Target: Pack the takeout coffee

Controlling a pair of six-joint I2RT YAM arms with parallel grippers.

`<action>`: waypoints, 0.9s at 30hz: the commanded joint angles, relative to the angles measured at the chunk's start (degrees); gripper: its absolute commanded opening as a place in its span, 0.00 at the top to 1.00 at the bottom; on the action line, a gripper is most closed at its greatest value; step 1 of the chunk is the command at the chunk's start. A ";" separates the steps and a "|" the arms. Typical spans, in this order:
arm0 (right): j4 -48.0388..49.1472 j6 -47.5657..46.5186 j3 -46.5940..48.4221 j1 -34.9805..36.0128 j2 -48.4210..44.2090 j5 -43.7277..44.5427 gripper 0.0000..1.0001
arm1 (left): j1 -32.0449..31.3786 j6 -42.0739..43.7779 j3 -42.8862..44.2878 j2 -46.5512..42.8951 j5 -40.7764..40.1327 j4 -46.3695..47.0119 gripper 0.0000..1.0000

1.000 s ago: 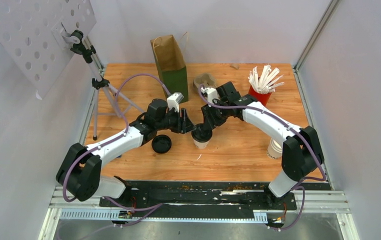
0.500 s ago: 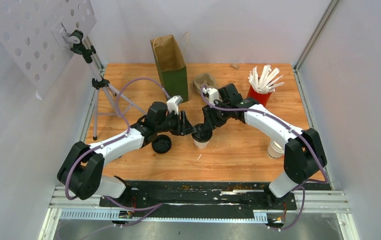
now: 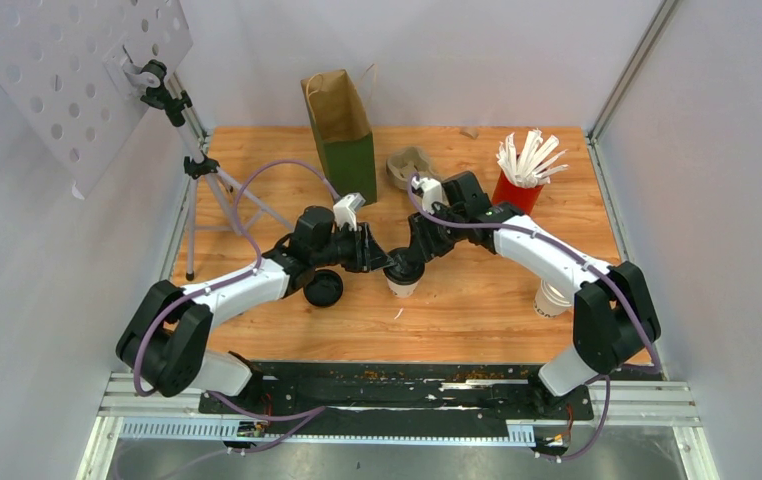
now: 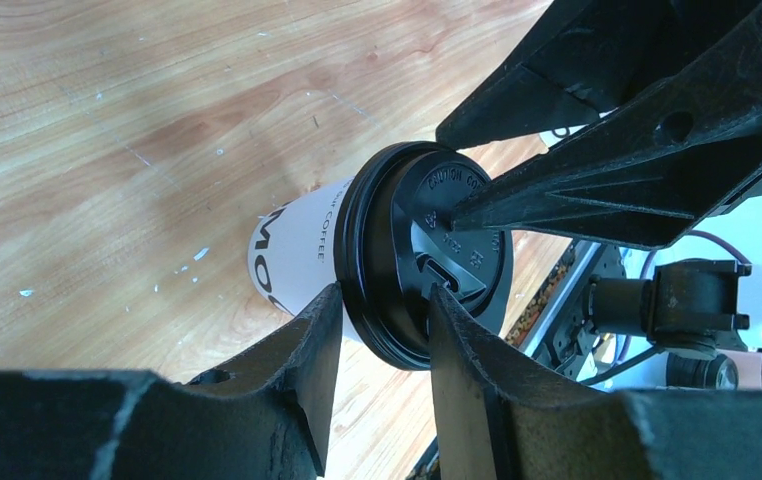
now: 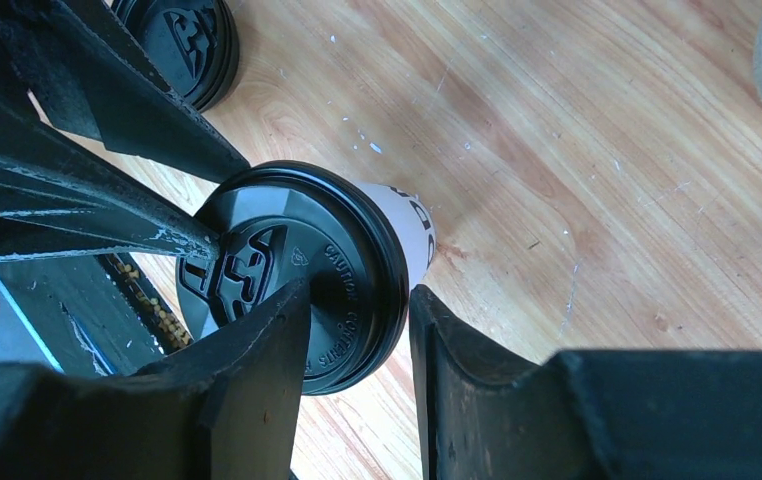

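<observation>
A white takeout coffee cup (image 3: pixel 401 284) with dark print and a black lid (image 4: pixel 427 245) stands at mid-table. My left gripper (image 3: pixel 375 257) reaches it from the left. In the left wrist view, my left gripper (image 4: pixel 385 295) is shut on the lid's rim, one finger under the rim and one on top. My right gripper (image 3: pixel 405 262) comes from the right. In the right wrist view, my right gripper (image 5: pixel 359 290) straddles the lid's rim (image 5: pixel 357 290), one finger on top, with a small gap at the other finger. A loose black lid lies left of the cup and also shows in the right wrist view (image 5: pixel 182 40).
A brown and green paper bag (image 3: pixel 340 125) stands at the back. A grey pulp carrier (image 3: pixel 407 162) lies right of it. A red cup of white stirrers (image 3: pixel 523 178) is at the back right. A stack of white cups (image 3: pixel 549 297) is at the right. A tripod (image 3: pixel 202 190) with a perforated board is on the left.
My left gripper has moved a little down, closer onto the lid. My right arm has shifted slightly to the right. The cup has stayed in place.
</observation>
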 commanded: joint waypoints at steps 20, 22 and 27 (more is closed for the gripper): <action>-3.07 1.87 -6.86 -1.59 -1.26 2.51 0.61 | -0.30 1.02 -5.18 3.35 -1.44 -3.83 0.56; -2.79 2.52 -6.68 -1.55 -1.64 2.19 0.61 | -0.25 -0.60 -2.82 2.27 0.32 -3.73 0.50; -1.80 3.90 -6.36 -1.54 -2.02 1.34 0.61 | -0.29 -4.21 -0.04 -2.05 2.65 -2.53 0.30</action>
